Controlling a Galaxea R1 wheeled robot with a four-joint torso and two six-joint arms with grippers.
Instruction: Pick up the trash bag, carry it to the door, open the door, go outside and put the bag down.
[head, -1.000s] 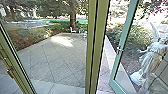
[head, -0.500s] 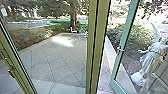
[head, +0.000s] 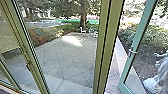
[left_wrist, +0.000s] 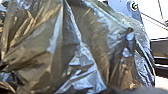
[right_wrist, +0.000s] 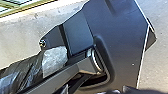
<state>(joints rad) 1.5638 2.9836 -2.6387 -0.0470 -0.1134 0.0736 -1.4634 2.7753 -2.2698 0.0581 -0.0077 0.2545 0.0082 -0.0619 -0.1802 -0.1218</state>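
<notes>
Trash bag (left_wrist: 80, 50): dark, creased, large in left wrist view, beside the robot's own plate (right_wrist: 120, 37) in right wrist view
Jaws, left and right: can't tell
Glass door (head: 138, 37): standing open, right side
Paved yard (head: 75, 62): beyond olive post (head: 107, 47)
Statue (head: 161, 77): white, far right

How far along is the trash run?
Apparently done: the trash bag is picked up, bulging before the left wrist camera; the glazed door stands open. Seemingly in hand: the carry. Left: going out to the paved yard beyond the frame, setting it down.
</notes>
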